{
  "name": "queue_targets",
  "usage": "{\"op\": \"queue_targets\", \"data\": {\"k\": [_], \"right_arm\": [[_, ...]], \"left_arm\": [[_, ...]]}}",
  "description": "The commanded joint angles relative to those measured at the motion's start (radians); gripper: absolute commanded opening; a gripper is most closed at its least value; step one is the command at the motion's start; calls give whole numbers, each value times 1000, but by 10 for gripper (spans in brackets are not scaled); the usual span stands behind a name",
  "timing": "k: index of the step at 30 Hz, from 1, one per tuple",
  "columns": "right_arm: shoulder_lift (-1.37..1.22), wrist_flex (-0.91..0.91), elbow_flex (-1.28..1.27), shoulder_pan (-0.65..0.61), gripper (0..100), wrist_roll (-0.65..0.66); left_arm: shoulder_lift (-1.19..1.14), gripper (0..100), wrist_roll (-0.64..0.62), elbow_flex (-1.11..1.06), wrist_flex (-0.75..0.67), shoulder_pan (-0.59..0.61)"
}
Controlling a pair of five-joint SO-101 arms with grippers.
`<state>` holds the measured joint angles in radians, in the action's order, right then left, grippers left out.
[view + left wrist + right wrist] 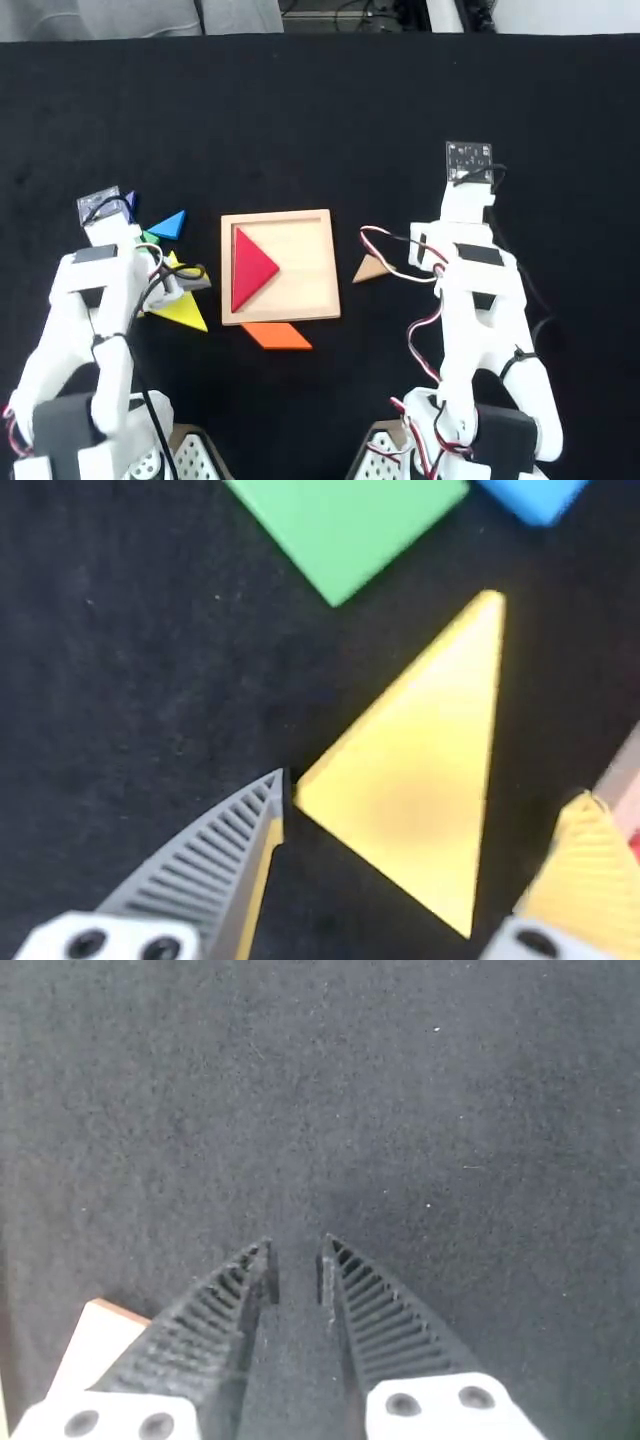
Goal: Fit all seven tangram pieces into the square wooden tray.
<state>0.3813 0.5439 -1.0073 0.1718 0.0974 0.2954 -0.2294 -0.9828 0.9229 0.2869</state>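
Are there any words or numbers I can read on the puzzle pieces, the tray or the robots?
No text can be read anywhere.
The wooden tray, the red triangle and the yellow triangle are plain.
The small dark board has tiny pale specks, too small to read.

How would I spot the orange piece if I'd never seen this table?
Find the wooden tray in the middle of the black table, with a red triangle inside. The orange piece lies just below the tray in the high view. It alone is a slanted four-sided shape; the nearby yellow and tan pieces are triangles.
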Motion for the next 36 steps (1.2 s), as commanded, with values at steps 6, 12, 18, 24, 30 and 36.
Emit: {"op": "queue_targets", "data": {"k": [6,12,18,24,30,36], "right_arm": [[45,-14,4,-17,76,8],[45,-14,4,-17,76,8],[45,-14,4,-17,75,8],[45,-14,4,-17,75,8],[45,-15,4,-17,75,8],[45,-17,4,-17,75,8]], "left_arm": [[-181,406,-41,160,32,-2],[-206,381,-74,183,25,-5],[-213,311,-75,188,23,-8],[-209,306,-75,179,5,-7],[-204,306,-72,191,6,-8],[-89,306,196,272,14,-84]]}}
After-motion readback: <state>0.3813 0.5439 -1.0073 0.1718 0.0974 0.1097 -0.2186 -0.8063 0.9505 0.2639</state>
